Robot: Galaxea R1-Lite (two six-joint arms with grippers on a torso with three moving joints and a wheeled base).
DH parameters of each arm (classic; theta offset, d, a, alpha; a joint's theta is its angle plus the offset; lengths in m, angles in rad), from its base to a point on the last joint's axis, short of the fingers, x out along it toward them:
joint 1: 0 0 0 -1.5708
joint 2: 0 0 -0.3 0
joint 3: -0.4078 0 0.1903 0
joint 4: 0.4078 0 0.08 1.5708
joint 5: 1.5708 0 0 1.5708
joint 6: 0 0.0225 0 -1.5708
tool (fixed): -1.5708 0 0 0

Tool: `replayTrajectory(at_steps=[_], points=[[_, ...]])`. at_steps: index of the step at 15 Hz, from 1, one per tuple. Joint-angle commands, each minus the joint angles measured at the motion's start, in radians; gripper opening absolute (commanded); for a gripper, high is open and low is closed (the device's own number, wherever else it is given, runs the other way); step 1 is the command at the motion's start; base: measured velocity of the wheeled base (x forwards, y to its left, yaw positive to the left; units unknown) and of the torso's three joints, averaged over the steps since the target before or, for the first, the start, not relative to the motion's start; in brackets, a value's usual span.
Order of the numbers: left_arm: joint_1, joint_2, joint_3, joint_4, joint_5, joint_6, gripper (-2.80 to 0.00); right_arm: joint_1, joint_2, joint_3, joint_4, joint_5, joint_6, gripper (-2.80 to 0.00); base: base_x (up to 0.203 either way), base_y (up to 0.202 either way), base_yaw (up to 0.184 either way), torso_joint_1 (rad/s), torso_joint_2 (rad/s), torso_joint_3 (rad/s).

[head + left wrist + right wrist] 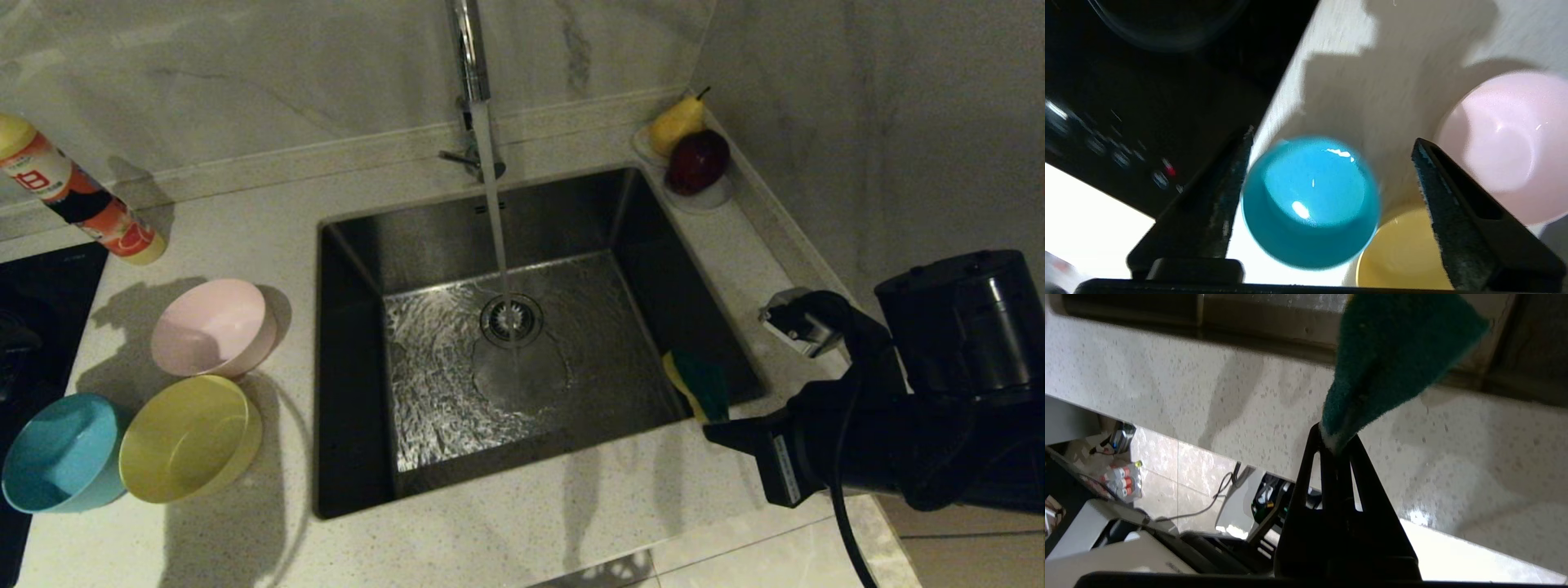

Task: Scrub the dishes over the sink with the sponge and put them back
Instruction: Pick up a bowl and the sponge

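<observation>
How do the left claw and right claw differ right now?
The left claw is open with nothing between its fingers; the right claw is shut on the sponge. The left claw hangs over the blue bowl on the counter left of the sink; the right claw is at the sink's front right corner. Both have black tapered fingers.
</observation>
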Motion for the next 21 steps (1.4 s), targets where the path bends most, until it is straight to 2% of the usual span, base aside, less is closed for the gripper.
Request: replayTrajectory(at_steps=[1, 5, 12, 17, 21], points=[[0.057, 0.016, 0.047, 0.007, -0.048, -0.030, 0.00, 0.001, 0.017, 0.011, -0.026, 0.000, 0.004, -2.80, 0.000, 0.000, 0.000, 0.000, 0.00, 0.000], [0.081, 0.027, 0.137, -0.006, -0.063, -0.043, 0.00, 0.001, 0.015, 0.011, -0.031, -0.002, 0.004, -2.80, 0.000, 0.000, 0.000, 0.000, 0.00, 0.000], [0.203, 0.134, 0.166, -0.010, -0.189, -0.058, 0.00, 0.001, 0.045, 0.012, -0.032, 0.000, 0.014, -2.80, 0.000, 0.000, 0.000, 0.000, 0.00, 0.000], [0.207, 0.156, 0.194, -0.011, -0.218, -0.057, 0.00, 0.001, 0.051, 0.011, -0.032, 0.000, 0.015, -2.80, 0.000, 0.000, 0.000, 0.000, 0.00, 0.000], [0.207, 0.197, 0.234, -0.054, -0.248, -0.055, 0.00, 0.001, 0.062, 0.011, -0.034, 0.000, 0.015, -2.80, 0.000, 0.000, 0.000, 0.000, 0.00, 0.000]])
